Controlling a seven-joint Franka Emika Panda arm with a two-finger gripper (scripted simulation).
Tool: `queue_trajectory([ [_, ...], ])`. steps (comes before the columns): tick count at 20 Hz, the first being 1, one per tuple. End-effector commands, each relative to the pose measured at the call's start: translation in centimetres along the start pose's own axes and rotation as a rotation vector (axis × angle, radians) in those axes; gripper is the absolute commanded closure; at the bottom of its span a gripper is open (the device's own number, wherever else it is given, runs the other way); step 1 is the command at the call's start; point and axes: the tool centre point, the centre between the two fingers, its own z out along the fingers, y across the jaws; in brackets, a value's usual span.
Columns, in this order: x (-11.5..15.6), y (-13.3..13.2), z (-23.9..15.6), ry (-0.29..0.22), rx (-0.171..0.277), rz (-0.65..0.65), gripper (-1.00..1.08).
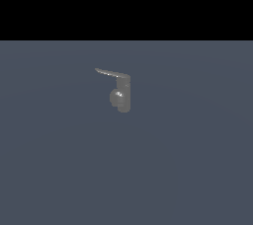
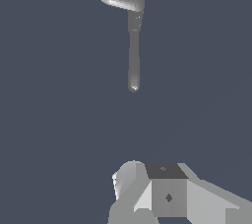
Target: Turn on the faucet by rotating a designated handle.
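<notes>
In the exterior view the faucet (image 1: 123,95) is a short dull-grey upright post with a round shiny bulge (image 1: 117,96) on its side. The handle (image 1: 111,74), a thin tapering lever, runs from the post's top toward the exterior view's left. In the wrist view the faucet (image 2: 135,19) shows as an L shape, with the handle pointing left and the long thin body (image 2: 133,56) reaching toward my gripper. My gripper (image 2: 152,183) shows only in the wrist view, as pale blocky parts well apart from the faucet and touching nothing. Its jaws are not clear enough to tell whether they are open or shut.
The faucet stands on a flat blue-grey floor (image 1: 188,169) that ends at a black background in the exterior view. Nothing else shows in either view.
</notes>
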Motion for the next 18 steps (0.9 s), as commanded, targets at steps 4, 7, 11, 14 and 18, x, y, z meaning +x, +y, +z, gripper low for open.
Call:
queue_trajectory([
  [4, 0.2, -0.3, 0.1, 0.000, 0.000, -0.003, 1.08],
  [7, 0.7, -1.1, 0.2, 0.001, -0.002, -0.012, 1.08],
  [11, 0.9, -1.7, 0.3, 0.001, -0.004, -0.024, 1.08],
  [14, 0.9, -1.6, 0.3, 0.001, -0.004, -0.022, 1.08],
  [18, 1.4, -1.7, 0.3, 0.001, 0.002, -0.004, 1.08],
])
